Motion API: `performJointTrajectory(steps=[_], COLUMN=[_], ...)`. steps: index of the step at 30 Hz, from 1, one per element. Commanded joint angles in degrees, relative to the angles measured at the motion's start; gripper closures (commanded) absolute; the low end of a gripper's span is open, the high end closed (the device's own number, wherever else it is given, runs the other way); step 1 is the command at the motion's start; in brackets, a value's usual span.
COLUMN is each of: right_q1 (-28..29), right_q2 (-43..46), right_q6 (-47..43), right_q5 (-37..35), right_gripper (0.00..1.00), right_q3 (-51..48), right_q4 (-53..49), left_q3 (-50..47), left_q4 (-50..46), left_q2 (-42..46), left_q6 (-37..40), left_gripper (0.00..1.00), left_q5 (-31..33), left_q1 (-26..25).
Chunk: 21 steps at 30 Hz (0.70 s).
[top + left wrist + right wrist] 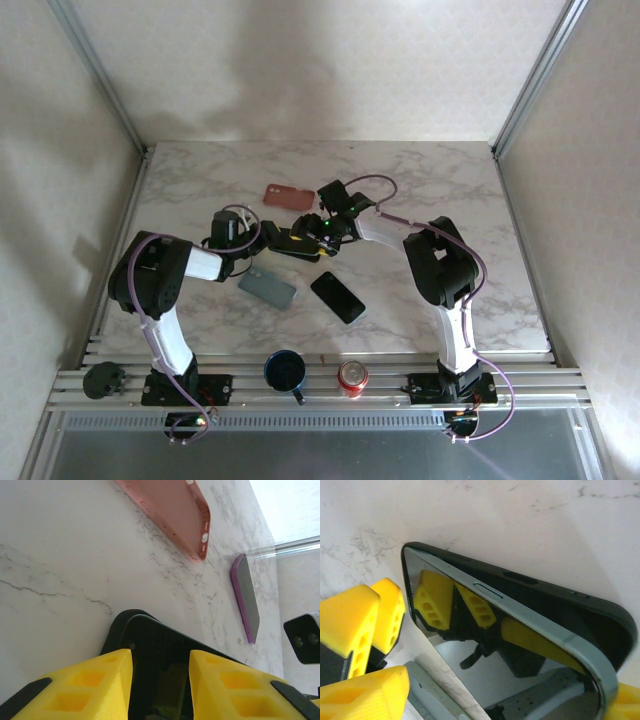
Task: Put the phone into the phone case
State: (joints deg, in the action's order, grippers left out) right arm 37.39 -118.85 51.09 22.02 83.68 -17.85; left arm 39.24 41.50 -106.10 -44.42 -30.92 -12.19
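A black phone case (295,243) lies mid-table between my two grippers. The phone (470,645), pale-edged with a mirror-like dark screen, sits tilted in the case (560,600), its long edge raised above the case's wall. My left gripper (256,240) is at the case's left end. In the left wrist view its yellow fingers (100,680) bracket the case (117,630), the left gripper (161,655) part open. My right gripper (322,232) is at the other end. In its wrist view the right gripper (512,680) stands open, fingers wide of the phone.
A pink case (290,196) lies just behind the grippers, also the pink case (170,515). In front lie a grey-green case (268,288) and a black phone (337,297). A purple-edged phone (247,597) lies flat. A blue mug (285,371) and a red can (352,377) stand on the front rail.
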Motion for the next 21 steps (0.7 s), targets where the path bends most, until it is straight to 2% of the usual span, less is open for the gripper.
performJointTrajectory(steps=[1,21], right_q1=[0.6,0.7], right_q2=[0.4,-0.7], right_q6=[-2.5,-3.8], right_q5=[-2.3,-4.6], right_gripper=[0.24,0.22], right_q3=[3.0,6.2], right_q4=[-5.4,-10.8], left_q3=[-0.6,0.3], left_q4=[2.4,1.7], left_q2=[-0.3,-2.3], left_q6=[-0.5,0.3], left_gripper=[0.66,0.66], left_q5=[-1.0,0.8], left_q1=[-0.1,1.2])
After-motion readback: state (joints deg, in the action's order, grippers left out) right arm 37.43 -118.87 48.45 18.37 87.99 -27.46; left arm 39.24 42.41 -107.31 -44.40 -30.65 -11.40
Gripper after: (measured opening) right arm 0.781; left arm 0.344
